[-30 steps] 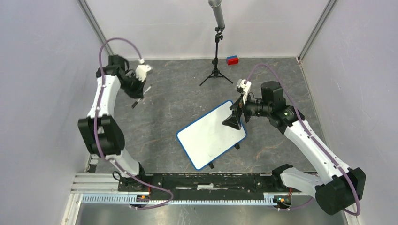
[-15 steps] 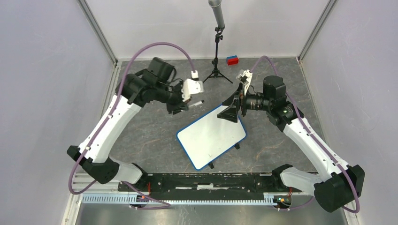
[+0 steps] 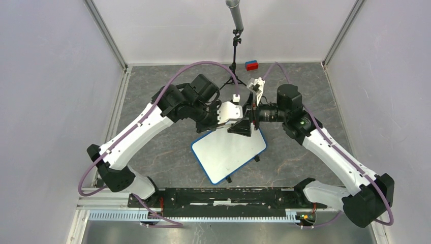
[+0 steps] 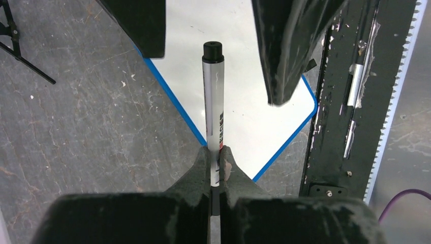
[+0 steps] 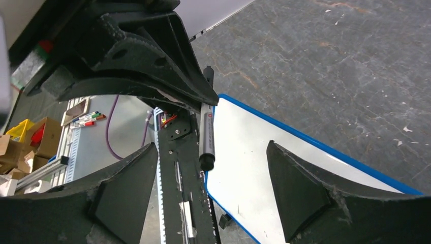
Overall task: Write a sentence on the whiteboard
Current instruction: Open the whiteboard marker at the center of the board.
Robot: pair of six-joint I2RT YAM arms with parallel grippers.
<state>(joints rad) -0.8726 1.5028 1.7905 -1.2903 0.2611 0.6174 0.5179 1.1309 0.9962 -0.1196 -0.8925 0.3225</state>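
Here we are pinching the marker (image 4: 213,96) in our left gripper (image 4: 216,157), our right gripper (image 5: 208,152) holding its jaws spread either side of its black end (over the blue-rimmed whiteboard (image 3: 228,152)).

Bright even light; soft sheen on whiteboard (image 4: 244,132).

The top camera looks down from above the near edge of the grey table (image 3: 167,142). Both close wrist cameras face each other, sharing the silver black-capped marker (image 4: 213,96) and blue-rimmed white whiteboard (image 4: 240,127).
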